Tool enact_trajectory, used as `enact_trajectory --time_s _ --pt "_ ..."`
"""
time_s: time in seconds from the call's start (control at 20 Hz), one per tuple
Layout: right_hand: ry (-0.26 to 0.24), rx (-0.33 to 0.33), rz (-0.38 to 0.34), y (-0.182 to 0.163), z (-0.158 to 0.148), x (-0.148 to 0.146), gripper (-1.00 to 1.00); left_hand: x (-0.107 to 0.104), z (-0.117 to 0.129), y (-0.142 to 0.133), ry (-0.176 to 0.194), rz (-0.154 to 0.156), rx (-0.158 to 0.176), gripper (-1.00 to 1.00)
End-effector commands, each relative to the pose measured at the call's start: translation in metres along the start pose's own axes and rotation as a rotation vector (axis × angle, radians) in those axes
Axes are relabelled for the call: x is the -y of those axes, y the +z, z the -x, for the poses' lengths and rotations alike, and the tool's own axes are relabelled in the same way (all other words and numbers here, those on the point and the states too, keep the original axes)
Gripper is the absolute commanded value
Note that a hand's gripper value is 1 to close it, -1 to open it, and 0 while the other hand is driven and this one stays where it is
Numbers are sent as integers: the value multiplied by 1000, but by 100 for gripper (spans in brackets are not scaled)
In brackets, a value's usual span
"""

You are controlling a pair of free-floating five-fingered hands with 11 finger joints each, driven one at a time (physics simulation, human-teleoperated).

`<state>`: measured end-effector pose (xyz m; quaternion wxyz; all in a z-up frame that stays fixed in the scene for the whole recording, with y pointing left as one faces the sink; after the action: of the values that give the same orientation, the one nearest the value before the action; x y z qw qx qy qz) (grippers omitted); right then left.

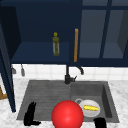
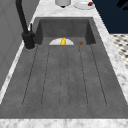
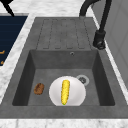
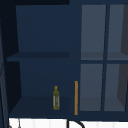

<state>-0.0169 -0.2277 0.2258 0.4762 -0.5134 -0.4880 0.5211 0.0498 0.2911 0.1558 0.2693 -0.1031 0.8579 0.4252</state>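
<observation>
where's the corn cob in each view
Front view: the corn cob lies on the white plate in the sink basin, lower right.
Left side view: a yellow tip past the drainboard, upper middle.
Right side view: lengthwise on the plate, lower middle.
Upper view: not in it.
Shared landmark: the black faucet, behind the sink.

A kitchen: a grey sink (image 1: 45,95) with a black tap (image 1: 68,75) is set in a marble counter (image 3: 15,62), under a dark blue wall cabinet (image 4: 42,57) holding a bottle (image 4: 56,98).
</observation>
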Motion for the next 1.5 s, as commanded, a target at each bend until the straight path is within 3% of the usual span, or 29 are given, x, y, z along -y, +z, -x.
enact_trajectory --time_s 0.0,0.1,0.15,0.4,0.65,1.45 --pt "0 0 0 0 0 0 0 0 1 0 1 2 1 -100" --pt "0 0 0 0 0 0 0 0 0 0 -1 2 -2 -100" --pt "0 5 0 0 0 0 -100 0 0 0 0 0 0 0" --pt "-2 23 -8 0 1 0 -100 0 0 0 -20 5 1 0" --pt "2 1 -23 -25 1 6 -100 0 1 0 -33 0 -2 0" --pt "-1 10 -291 -118 3 14 -100 0 1 -1 -47 -8 -7 0"
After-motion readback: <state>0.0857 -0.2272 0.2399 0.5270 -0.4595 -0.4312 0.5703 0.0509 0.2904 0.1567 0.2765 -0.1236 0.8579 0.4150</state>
